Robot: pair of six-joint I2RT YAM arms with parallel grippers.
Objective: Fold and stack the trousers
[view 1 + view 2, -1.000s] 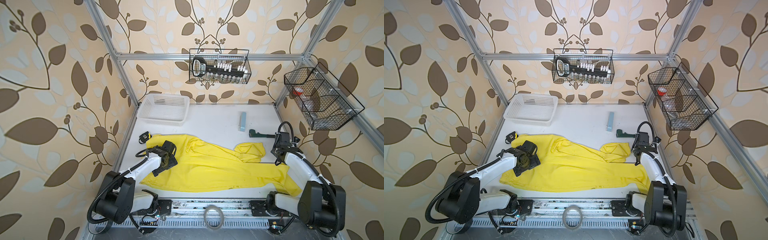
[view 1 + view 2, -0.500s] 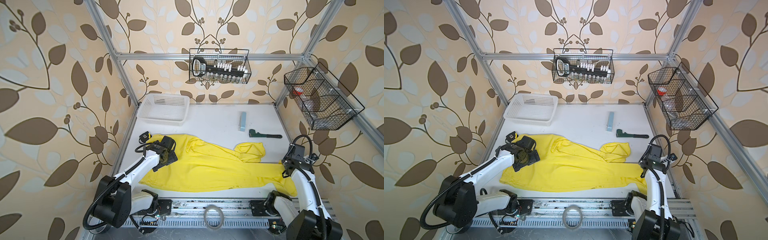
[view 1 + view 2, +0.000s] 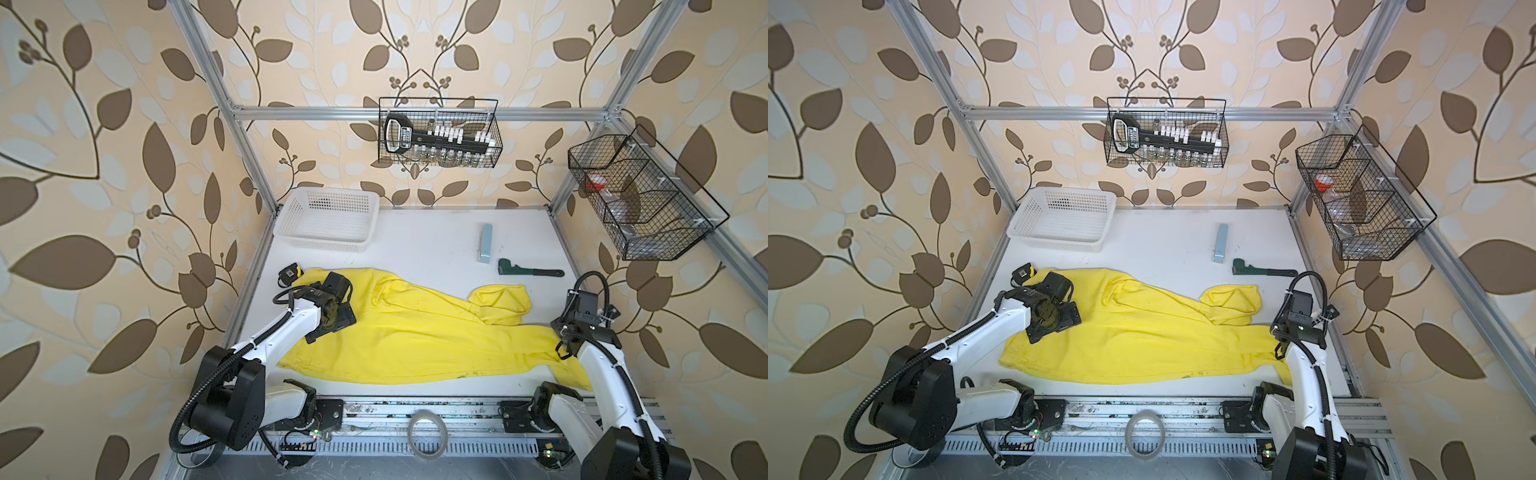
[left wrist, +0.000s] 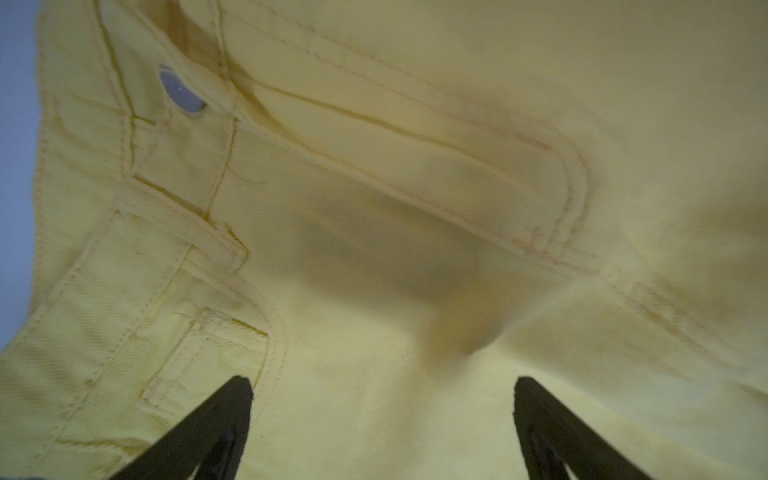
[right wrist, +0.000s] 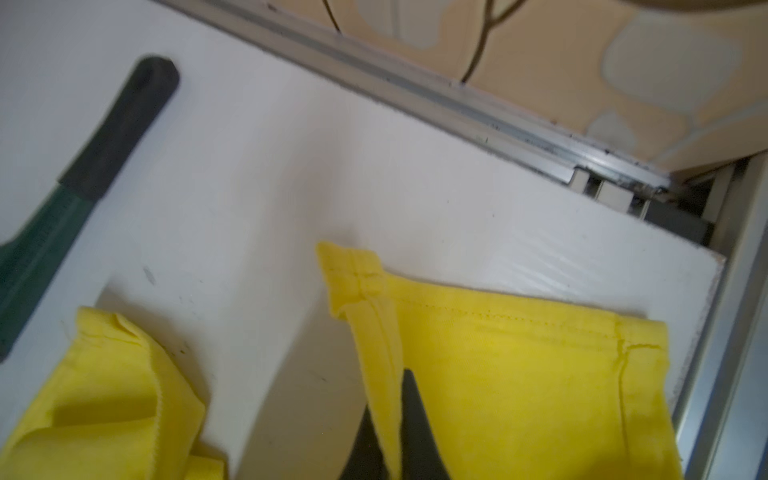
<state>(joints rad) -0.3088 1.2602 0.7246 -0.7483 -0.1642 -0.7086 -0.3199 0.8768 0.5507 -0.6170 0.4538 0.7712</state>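
With the trousers [image 3: 415, 336] lying spread along the front of the surface [image 3: 415, 241], the right tool [image 5: 395, 415] is pinching a leg hem [image 5: 357, 282] while the left tool [image 4: 382, 384] is hovering wide open over the waistband [image 4: 83, 187], so the first fold is seemingly beginning and calling next for a left grip.

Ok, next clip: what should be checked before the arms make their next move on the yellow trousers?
1. Right gripper shut on the trousers, at a leg edge near the hem: ok.
2. Left gripper gripping cloth: not ok; its jaws stand open over the waistband area with nothing between them.
3. Left fingertips touching the fabric: cannot tell.
4. Trousers lying flat: not ok; the bunched leg end is folded over on itself.
5. Pipe wrench apart from the cloth: ok.
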